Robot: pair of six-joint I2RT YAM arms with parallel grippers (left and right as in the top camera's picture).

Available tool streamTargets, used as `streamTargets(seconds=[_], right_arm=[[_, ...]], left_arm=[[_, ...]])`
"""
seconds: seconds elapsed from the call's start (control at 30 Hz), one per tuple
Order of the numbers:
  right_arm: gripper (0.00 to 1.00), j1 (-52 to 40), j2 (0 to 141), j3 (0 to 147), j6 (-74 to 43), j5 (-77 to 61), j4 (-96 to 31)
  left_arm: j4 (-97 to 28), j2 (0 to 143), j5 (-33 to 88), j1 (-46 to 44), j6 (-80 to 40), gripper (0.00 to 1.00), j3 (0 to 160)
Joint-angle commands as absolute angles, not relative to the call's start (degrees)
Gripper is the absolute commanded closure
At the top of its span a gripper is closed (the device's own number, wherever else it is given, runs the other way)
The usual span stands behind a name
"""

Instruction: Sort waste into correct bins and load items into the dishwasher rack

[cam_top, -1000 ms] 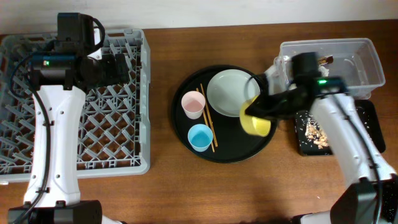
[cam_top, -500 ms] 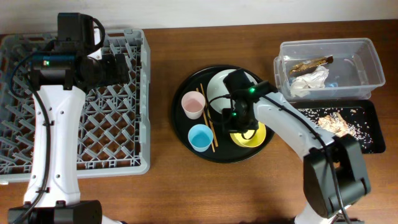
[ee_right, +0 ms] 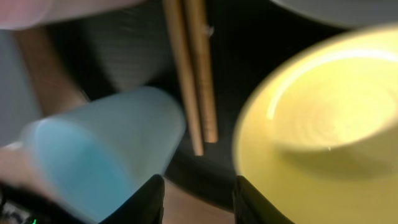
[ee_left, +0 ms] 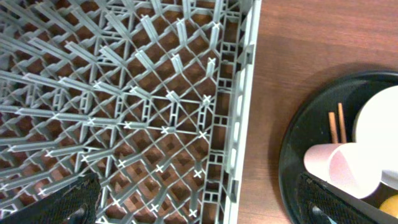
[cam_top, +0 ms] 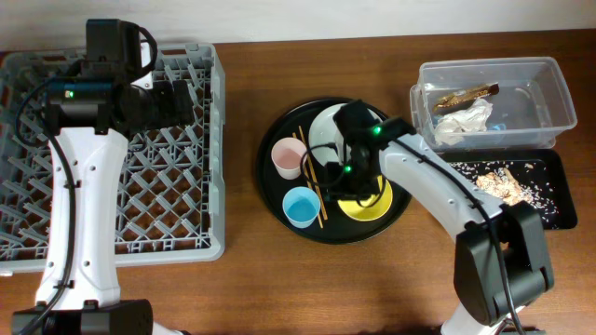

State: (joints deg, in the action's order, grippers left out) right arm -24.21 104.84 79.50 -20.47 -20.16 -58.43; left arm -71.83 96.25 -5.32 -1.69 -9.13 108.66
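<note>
Showed the right fingers (ee_right: 152, 202) partly spread, pinching nothing, low over the bowl (cam_top: 374, 207), set upright on the round tray (cam_top: 270, 200) beside the chopsticks (cam_top: 313, 182) and blue cup (cam_top: 299, 206). Showed the left fingers (ee_left: 74, 204) spread wide above the rack (cam_top: 177, 200), holding nothing. Judged racking not yet begun. Judged the risk: nudging the chopsticks or tipping the blue cup, given such tight crowding beside the right fingers. Found no readable brand, label or writing in any view.
</note>
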Motion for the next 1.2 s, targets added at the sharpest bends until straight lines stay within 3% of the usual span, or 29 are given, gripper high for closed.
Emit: streamTargets(seconds=[0.0, 0.13, 0.3, 0.4, 0.67, 0.7, 0.8, 1.0, 1.17], right_arm=[[0.62, -21.6, 101.5, 90.2, -13.4, -23.8, -64.8], [0.57, -13.9, 100.4, 101.6, -9.9, -23.4, -74.2], [0.39, -3.9, 100.6, 105.2, -6.8, -23.4, -77.1], [0.38, -1.2, 100.7, 105.2, -6.2, -23.6, -77.5], [0.37, -5.7, 100.7, 105.2, -6.2, -24.6, -76.8], [0.32, -6.6, 100.7, 105.2, -6.5, -24.6, -76.2], [0.34, -9.0, 101.0, 105.1, -10.7, -24.4, -73.1], [0.49, -16.6, 106.0, 105.0, -17.7, -23.3, -63.7], [0.50, -22.6, 114.3, 105.0, -21.8, -21.5, -57.8]], left_arm=[[-72.8, 96.7, -1.5, -1.7, -9.8, 0.00, 109.6], [-73.2, 96.7, 6.4, -1.7, -9.8, 0.01, 109.6], [-73.2, 97.9, 13.3, -3.3, -10.4, 0.01, 107.5], [-72.5, 99.9, 13.3, -6.3, -15.5, 0.02, 105.0], [-67.9, 108.8, 13.3, -14.7, -17.4, 0.05, 104.7], [-67.3, 109.6, 13.3, -15.4, -17.4, 0.05, 104.7], [-66.6, 110.5, 13.3, -16.1, -18.5, 0.06, 104.7], [-66.3, 110.5, 13.3, -14.1, -21.6, 0.06, 104.8], [-68.2, 109.3, 15.0, -7.8, -22.5, 0.06, 105.1]])
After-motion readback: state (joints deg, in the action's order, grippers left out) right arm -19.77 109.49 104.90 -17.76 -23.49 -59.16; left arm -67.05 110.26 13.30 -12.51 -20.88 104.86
